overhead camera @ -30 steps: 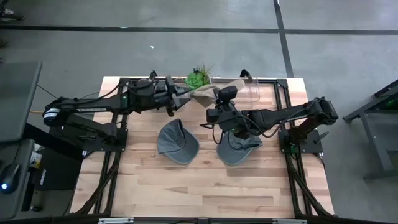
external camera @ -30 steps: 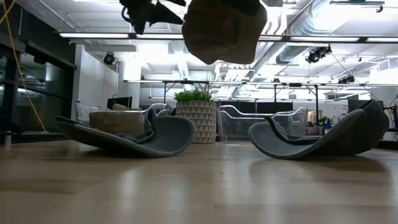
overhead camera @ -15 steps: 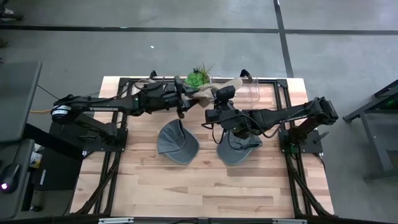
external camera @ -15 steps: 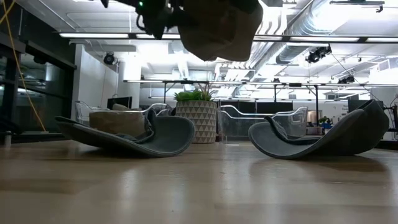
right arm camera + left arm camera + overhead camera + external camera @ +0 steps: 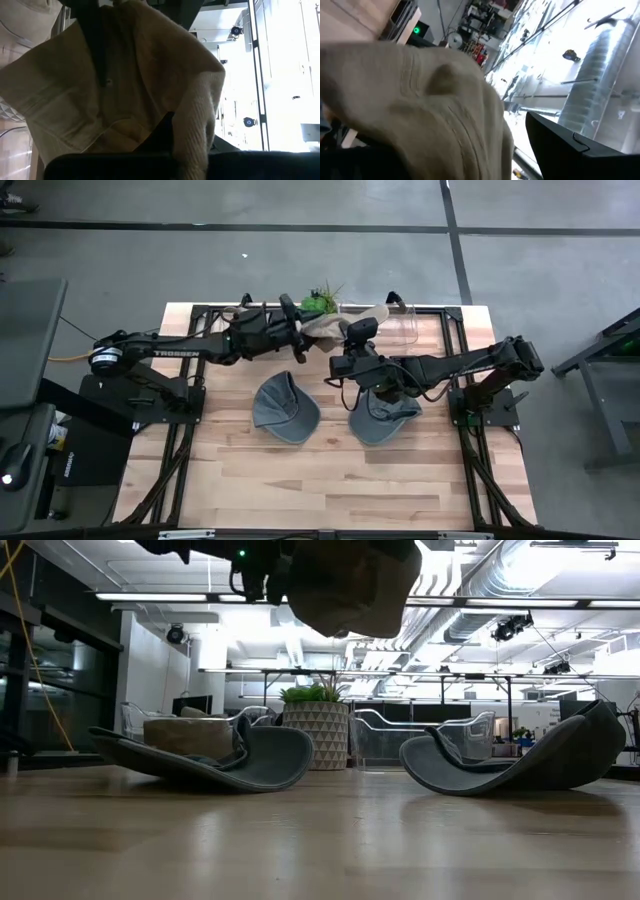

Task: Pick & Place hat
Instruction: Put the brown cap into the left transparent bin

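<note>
A beige cloth hat (image 5: pixel 330 328) with stitched seams is hanging above two slate-grey caps (image 5: pixel 283 406) (image 5: pixel 385 418) lying on the pale, striped wooden table (image 5: pixel 330 470). A green plant (image 5: pixel 318 304) is sitting in a grey pot (image 5: pixel 316 734) showing a white triangle pattern. The arms are showing black.

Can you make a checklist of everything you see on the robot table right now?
Surface: wooden table.
Job's things: beige hat held up in the air; two grey hats lying on the table.
Clutter: potted plant, clear holders at the far edge.
Grippers: right gripper shut on the beige hat; left gripper at the same hat, partly open.
Cables: yellow cable hanging at the side.
Surroundings: grey floor, ceiling lights.
</note>
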